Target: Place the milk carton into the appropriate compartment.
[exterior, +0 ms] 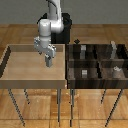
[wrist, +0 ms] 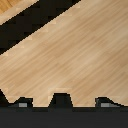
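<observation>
My gripper [exterior: 48, 63] hangs over the right part of the light wooden tray [exterior: 25, 65], just above its floor. In the wrist view the gripper [wrist: 63, 104] has its two fingertips [wrist: 22, 104] far apart, with only bare wood below and nothing between them, so it is open and empty. The milk carton shows in the exterior view; it is the small grey block in the tray at the gripper. The dark bin [exterior: 97, 86] with several compartments stands to the exterior view's right of the tray.
The tray has raised walls all round and stands on thin legs. The dark bin's compartments hold small grey shapes [exterior: 84, 73], with dividers between them. The robot's base [exterior: 62, 30] stands behind the tray. The floor is wood.
</observation>
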Motion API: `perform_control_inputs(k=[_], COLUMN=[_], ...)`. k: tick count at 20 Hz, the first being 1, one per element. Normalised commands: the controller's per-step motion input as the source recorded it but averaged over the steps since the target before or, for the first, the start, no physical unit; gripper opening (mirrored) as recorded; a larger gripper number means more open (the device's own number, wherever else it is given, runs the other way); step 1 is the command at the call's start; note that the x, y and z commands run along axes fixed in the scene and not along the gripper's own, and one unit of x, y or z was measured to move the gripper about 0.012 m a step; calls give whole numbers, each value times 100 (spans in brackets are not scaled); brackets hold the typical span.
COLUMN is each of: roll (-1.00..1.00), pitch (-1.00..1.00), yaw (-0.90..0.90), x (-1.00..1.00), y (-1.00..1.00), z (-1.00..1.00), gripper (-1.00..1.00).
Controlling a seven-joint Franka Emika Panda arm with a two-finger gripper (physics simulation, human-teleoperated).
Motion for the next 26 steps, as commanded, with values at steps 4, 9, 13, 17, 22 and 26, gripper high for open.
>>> perform_control_inputs(k=[4, 9, 13, 17, 22, 26], roll=[0, 0, 0, 0, 0, 0], pitch=[0, 0, 0, 0, 0, 0], yaw=[0, 0, 0, 0, 0, 0], x=[-25, 0, -50, 0, 0, 0], y=[0, 20, 0, 0, 0, 0], z=[0, 0, 0, -25, -40, 0], gripper=[100, 100, 100, 100, -100, -100])
